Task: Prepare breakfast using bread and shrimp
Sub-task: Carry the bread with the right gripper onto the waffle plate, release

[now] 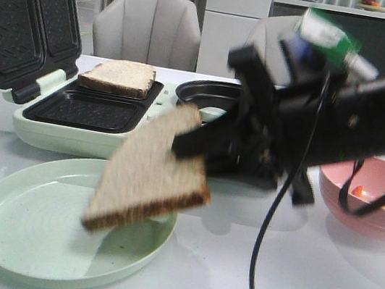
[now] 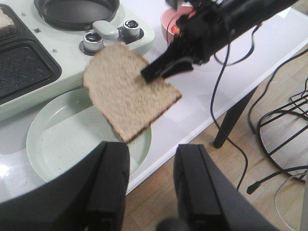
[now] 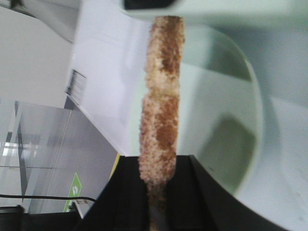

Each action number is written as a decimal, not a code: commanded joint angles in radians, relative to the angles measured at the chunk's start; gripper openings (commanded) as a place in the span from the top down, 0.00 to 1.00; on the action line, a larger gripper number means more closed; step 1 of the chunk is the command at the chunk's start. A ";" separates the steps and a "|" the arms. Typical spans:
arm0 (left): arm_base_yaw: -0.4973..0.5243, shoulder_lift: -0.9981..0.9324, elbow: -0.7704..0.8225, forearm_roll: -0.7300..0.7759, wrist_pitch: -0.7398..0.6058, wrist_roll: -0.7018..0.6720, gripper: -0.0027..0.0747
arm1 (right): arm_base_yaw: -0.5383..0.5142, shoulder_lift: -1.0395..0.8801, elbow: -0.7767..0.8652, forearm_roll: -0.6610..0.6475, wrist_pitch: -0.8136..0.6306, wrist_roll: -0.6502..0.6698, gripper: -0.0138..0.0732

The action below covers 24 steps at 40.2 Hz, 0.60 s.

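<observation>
Right now the right tool (image 1: 189, 144) is clenched on one edge of a bread slice (image 1: 150, 171), which hangs tilted in the air below it, over the pale green plate (image 1: 25, 228) and clear of it. In the right wrist view the slice (image 3: 161, 96) runs edge-on straight out from between the fingers, so the grip looks central and thin. The likely step is carrying this slice to the sandwich maker (image 1: 82, 127), whose near cavity, beyond the tool, is bare, while the far cavity already holds the other bread slice (image 1: 119, 76). To do it well, I would keep the pinch firm but not crushing, level the slice before lowering, and let go only once its free edge rests on the ridged plate, since a soft slice held by one edge may sag or tear. The raised lid (image 1: 18, 18) stands to the left of the cavities and should be given room.

The left tool (image 2: 151, 187) hangs released and holding nothing, near the bench edge, with the plate beneath and ahead of it. The shrimp (image 1: 361, 192) lie in the pink bowl (image 1: 369, 209), behind the right arm.

The bench (image 1: 303, 279) is white and glossy, so a dropped slice could slide. Grey chairs (image 1: 149, 27) stand across it, with white cabinets further back; wooden floor and loose cables lie beside the bench.
</observation>
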 commanded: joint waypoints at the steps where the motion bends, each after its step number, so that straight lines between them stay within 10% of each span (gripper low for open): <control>1: -0.008 0.002 -0.027 0.002 -0.084 0.000 0.57 | 0.000 -0.135 -0.040 0.023 0.074 -0.016 0.74; 24: -0.008 0.002 -0.027 0.002 -0.084 0.000 0.57 | 0.136 0.394 -0.881 -0.135 -0.172 0.405 0.74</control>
